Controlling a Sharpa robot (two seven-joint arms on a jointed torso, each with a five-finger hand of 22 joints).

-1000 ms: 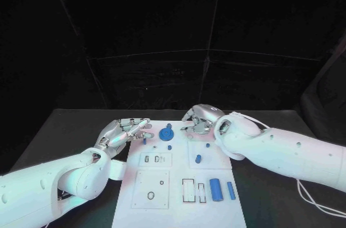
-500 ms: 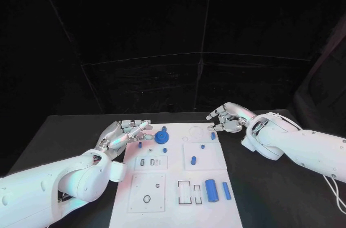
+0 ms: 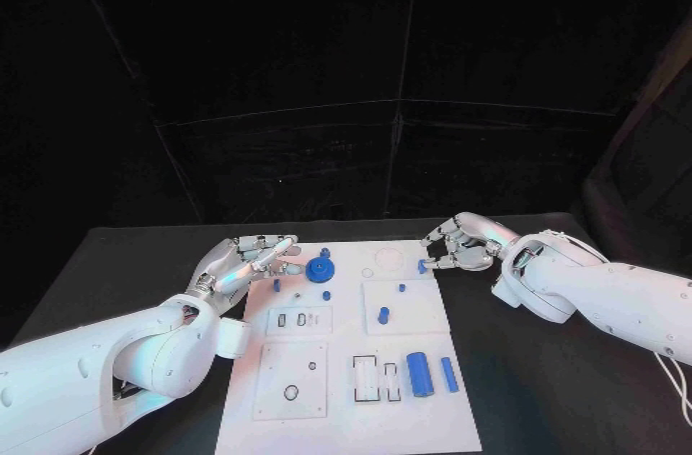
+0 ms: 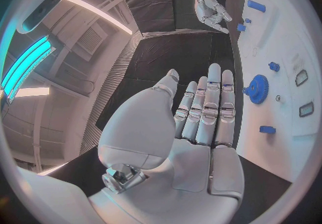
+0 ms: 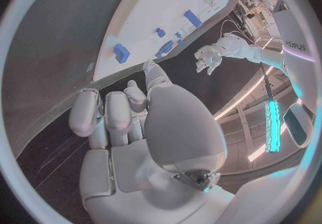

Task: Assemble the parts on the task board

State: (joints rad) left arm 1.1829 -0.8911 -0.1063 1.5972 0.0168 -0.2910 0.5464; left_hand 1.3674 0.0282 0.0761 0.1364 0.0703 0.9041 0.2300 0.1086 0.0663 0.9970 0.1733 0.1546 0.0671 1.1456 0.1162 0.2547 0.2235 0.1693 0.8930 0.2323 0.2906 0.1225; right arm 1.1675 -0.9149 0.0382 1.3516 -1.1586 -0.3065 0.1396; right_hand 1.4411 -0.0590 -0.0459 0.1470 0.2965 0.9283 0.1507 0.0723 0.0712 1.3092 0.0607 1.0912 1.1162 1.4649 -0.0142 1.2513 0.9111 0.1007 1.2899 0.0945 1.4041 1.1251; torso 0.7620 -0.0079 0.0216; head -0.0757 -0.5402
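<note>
The white task board (image 3: 346,415) lies lengthwise in the middle of the table. A blue gear (image 3: 320,269) stands near its far left corner, with small blue pegs (image 3: 326,296) close by. My left hand (image 3: 248,257) hovers just left of the gear, fingers straight and holding nothing; the left wrist view shows its flat palm (image 4: 201,127) beside the gear (image 4: 257,88). My right hand (image 3: 464,245) sits off the board's far right edge, fingers loosely bent, nothing in them. A small blue part (image 3: 423,266) stands at that edge near its fingertips, apart from them (image 5: 121,52).
On the board's near half lie a thick blue cylinder (image 3: 420,373) and a thin blue bar (image 3: 449,373) beside rectangular slots. A blue peg (image 3: 382,315) stands mid-board. Black table (image 3: 116,265) stretches out on both sides of the board.
My right hand has drawn back from above the board's far end to the table beyond its right edge. The left hand has stayed by the gear. The camera has shifted.
</note>
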